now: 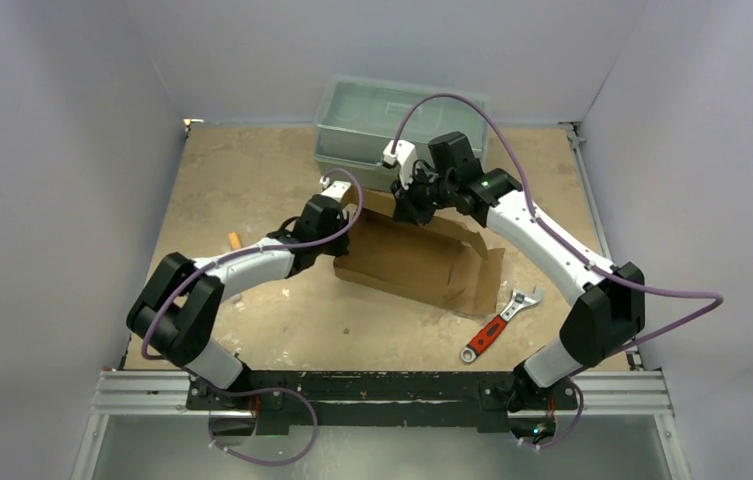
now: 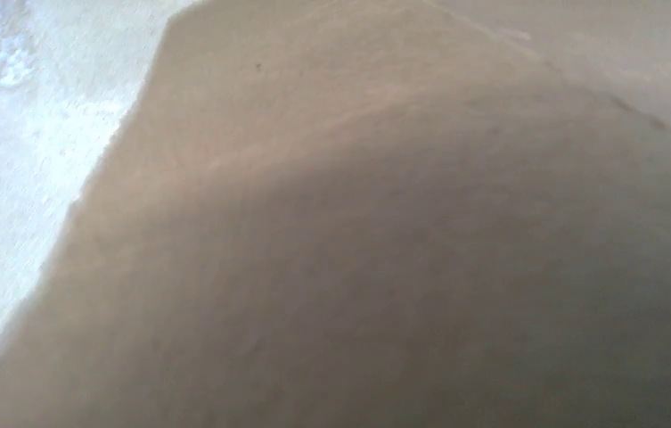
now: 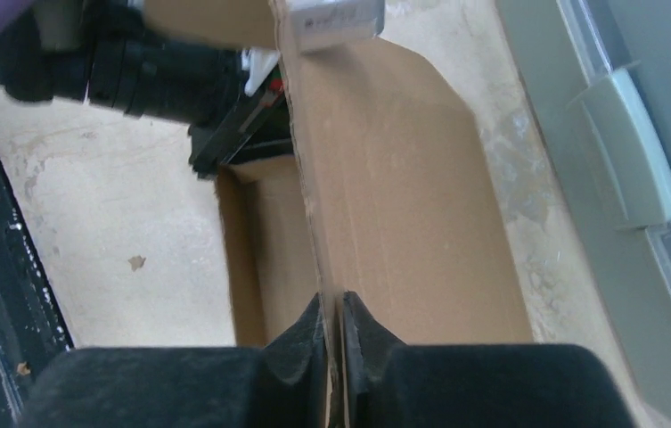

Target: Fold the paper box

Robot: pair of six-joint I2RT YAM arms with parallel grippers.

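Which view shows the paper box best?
Top external: nearly the whole paper box with its flaps is visible. Left wrist shows only blurred cardboard up close; right wrist shows one wall edge between the right fingers.

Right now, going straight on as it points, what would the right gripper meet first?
The upright wall of the brown cardboard box, pinched in the right gripper; beyond, probably the left gripper.
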